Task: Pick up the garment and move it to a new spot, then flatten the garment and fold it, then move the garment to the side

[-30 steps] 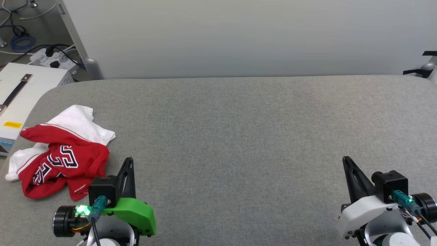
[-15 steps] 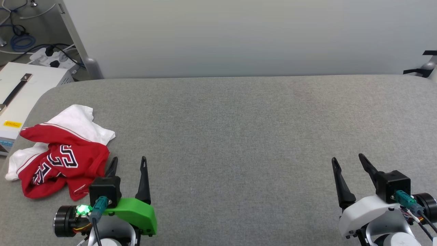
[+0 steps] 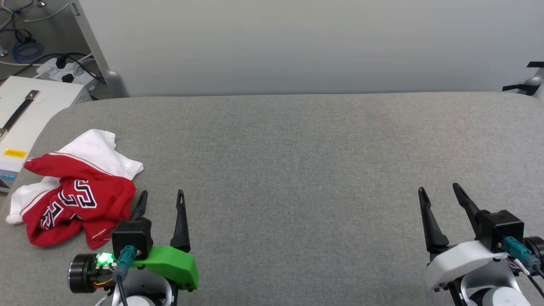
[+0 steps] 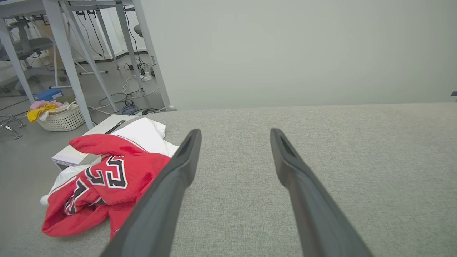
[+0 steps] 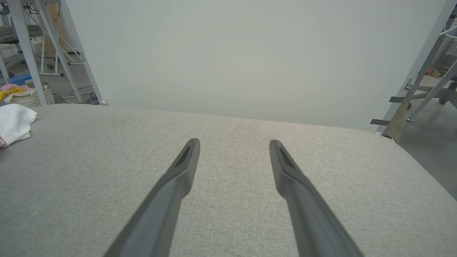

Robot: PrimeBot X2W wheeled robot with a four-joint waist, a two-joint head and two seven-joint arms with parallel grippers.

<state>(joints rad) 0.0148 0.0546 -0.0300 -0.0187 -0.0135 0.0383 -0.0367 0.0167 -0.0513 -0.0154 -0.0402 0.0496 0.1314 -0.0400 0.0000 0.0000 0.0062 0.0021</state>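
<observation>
So, nothing done yet: we see crumpled red-and-white jersey (image 3: 76, 187) at worktop (image 3: 297, 170) left edge. Left gripper (image 3: 162, 193) just beside it, right gripper (image 3: 438, 188) well apart, both spread, empty. Pickup, flatten, fold, set-aside remain.

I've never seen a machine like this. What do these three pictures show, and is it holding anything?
It's a two-armed robot at a grey padded table. The picture showing both arms comes from a camera on its head, looking down: its left fingers show lower left, its right fingers lower right. The other two come from wrist cameras, each looking along that arm's own two dark fingers. A crumpled red-and-white shirt lies on the table just beside the left fingers. Both pairs stand open and hold nothing.
</observation>
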